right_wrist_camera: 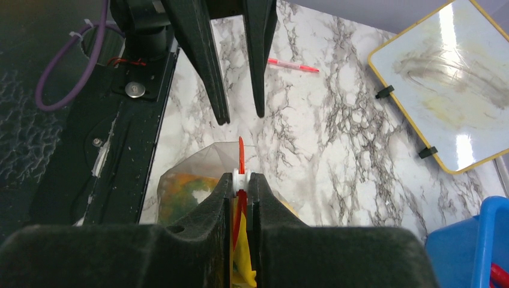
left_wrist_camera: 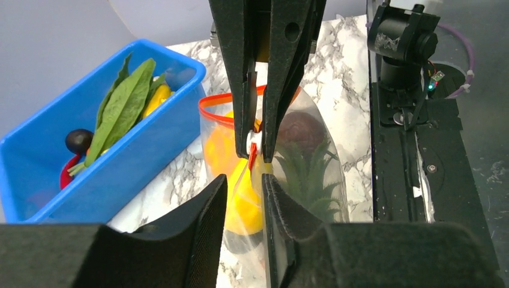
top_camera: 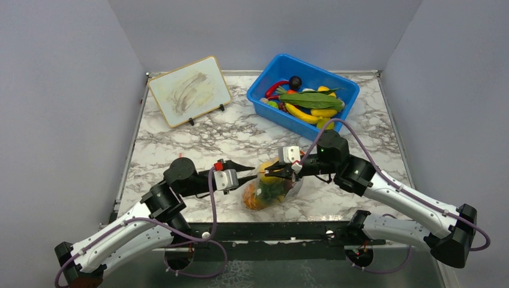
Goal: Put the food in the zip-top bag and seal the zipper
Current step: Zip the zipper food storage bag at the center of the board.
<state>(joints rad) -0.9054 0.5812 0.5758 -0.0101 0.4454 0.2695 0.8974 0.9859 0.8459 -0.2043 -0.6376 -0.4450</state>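
1. Your right gripper (right_wrist_camera: 240, 180) clenches the zipper (right_wrist_camera: 241, 150) of the zip-top bag (top_camera: 270, 191), which lies on the near side of the blue bin (top_camera: 260, 101).
2. Your left gripper (top_camera: 254, 170), released, faces it at the bag's mouth.
3. Food (left_wrist_camera: 219, 147) shows inside the bag.

You see only a corner of the blue bin (right_wrist_camera: 495, 240) in the right wrist view; the edge cuts it off. The right hand (right_wrist_camera: 240, 178) hides much of the zipper (right_wrist_camera: 240, 149). Food (right_wrist_camera: 186, 189) inside the zip-top bag (right_wrist_camera: 201, 159) looks like blurry colours there.

Whiteboard (top_camera: 189, 91), blue bin (left_wrist_camera: 138, 162) — red pen (right_wrist_camera: 294, 65)
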